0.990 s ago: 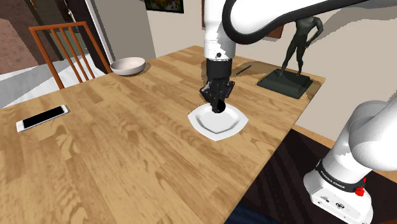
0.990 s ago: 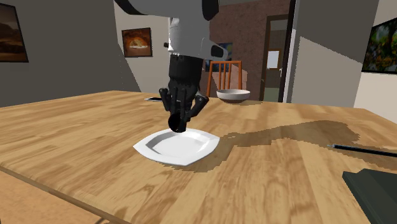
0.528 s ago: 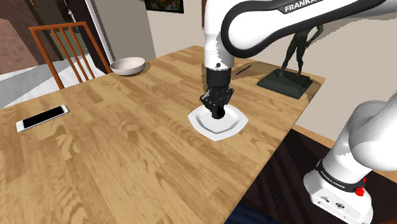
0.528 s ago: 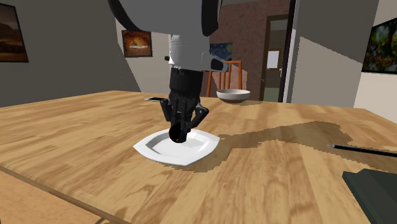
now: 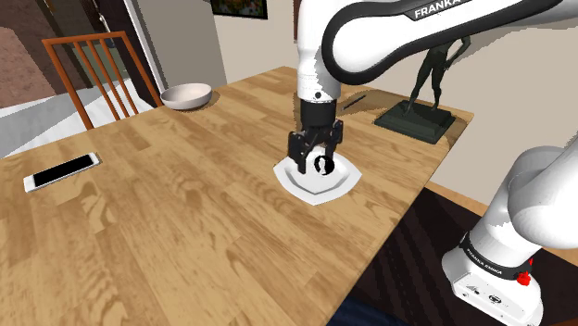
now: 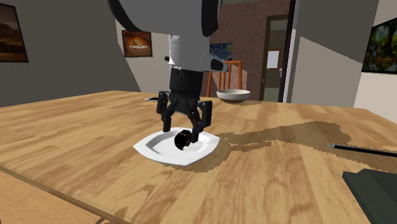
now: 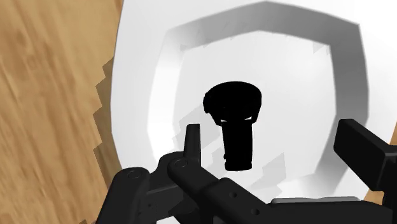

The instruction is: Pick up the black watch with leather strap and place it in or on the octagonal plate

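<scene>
Gripper [image 5: 313, 168] hangs low over the white octagonal plate [image 5: 345, 182], fingers spread wide and clasping nothing. Black watch [image 7: 235, 124] lies in the plate's well between the fingers, touching neither. Plate rests on the wooden table [image 5: 204, 222] — white bowl [image 5: 186, 94] and phone [image 5: 62, 171] lie well apart, toward the shoulder view's left.

Watch [image 5: 323, 167] lies in the plate [image 5: 320, 197], below the gripper [image 5: 313, 165], between its parted fingers [image 7: 366, 153], touching neither. Plate sits on the table [image 5: 185, 231]. In the shoulder view: bowl [image 5: 186, 95] and chair [image 5: 97, 65] behind-left, phone [image 5: 61, 171] far left, statue [image 5: 428, 79] behind-right.
</scene>
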